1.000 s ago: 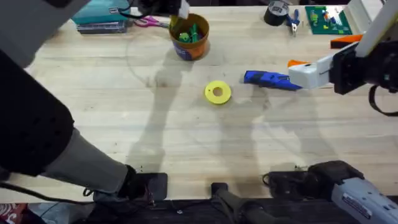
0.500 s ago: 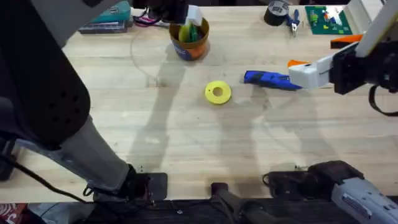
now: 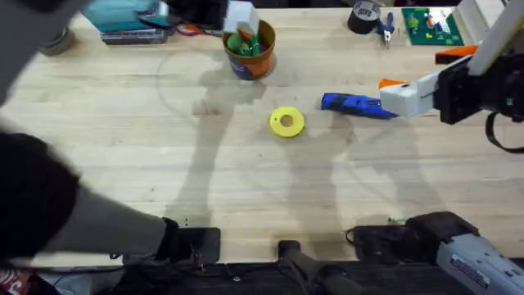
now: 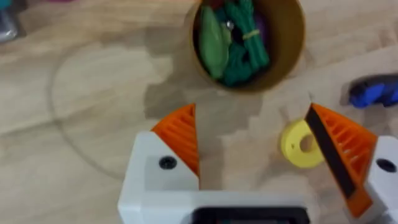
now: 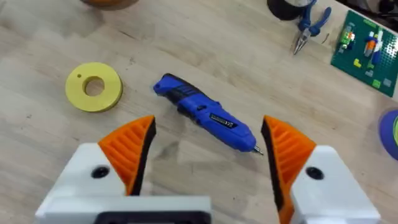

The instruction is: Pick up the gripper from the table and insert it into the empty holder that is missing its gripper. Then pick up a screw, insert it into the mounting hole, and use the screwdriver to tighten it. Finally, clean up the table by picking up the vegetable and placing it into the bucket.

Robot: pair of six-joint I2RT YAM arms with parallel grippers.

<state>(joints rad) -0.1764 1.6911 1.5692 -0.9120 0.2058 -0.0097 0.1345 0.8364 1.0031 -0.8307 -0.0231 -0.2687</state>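
Surface (image 3: 246,188): pale wood planks, with tools and a green board along the far edge.

Overhead, bucket (image 3: 250,51): stands near the far edge, left of centre; green vegetable pieces (image 3: 244,43) lie inside it.

Overhead, left gripper (image 3: 237,16): sits just above the bucket's far rim, the arm large and dark at the lower left.

Overhead, screwdriver (image 3: 354,104): lies flat right of centre; a yellow ring (image 3: 286,121) rests between it and the bucket.

Overhead, right gripper (image 3: 395,92): just beside the screwdriver's bit end, well above the surface.

Left wrist, left gripper (image 4: 267,146): orange pads spread wide, nothing between them; the bucket (image 4: 249,43) sits ahead with the greens in it.

Right wrist, right gripper (image 5: 208,155): pads apart and empty, with the screwdriver (image 5: 205,118) lying slantwise ahead of them and the yellow ring (image 5: 93,87) off to one side.

Step in hand: the vegetable looks already dropped in, so this reads as the release and retreat.

Doing it well: lift the left gripper straight up before swinging away, so a pad does not catch the rim and tip the bucket; leave the right arm parked.
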